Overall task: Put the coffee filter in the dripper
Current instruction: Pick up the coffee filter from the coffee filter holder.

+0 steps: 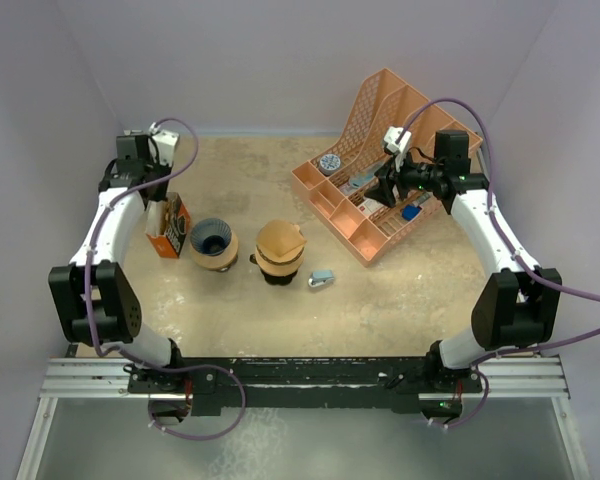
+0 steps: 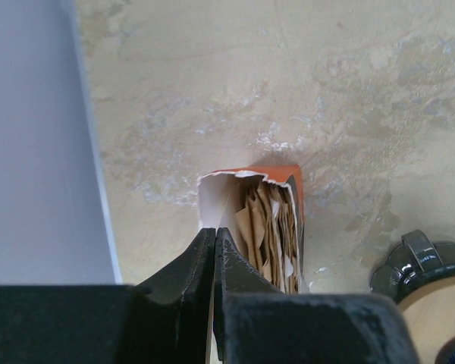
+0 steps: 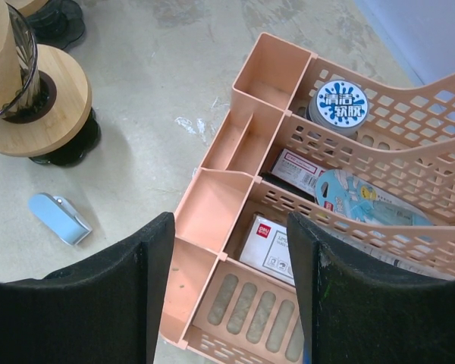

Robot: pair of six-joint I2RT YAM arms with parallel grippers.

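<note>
An orange box of brown coffee filters (image 2: 271,227) stands open at the table's left (image 1: 175,228). My left gripper (image 2: 214,231) is above it (image 1: 157,192), jaws shut. A dripper with a wooden collar and dark blue inside (image 1: 212,243) stands just right of the box and shows at the left wrist view's corner (image 2: 432,292). A second dripper (image 1: 279,248), tan-brown on top, stands at the centre (image 3: 30,95). My right gripper (image 3: 229,227) is open and empty above the pink organiser (image 1: 385,185).
A pink desk organiser (image 1: 380,170) with small boxes, a round tin and packets fills the back right (image 3: 212,208). A small light-blue clip (image 1: 321,279) lies right of the centre dripper (image 3: 58,218). The purple wall runs close along the box's left side (image 2: 38,152).
</note>
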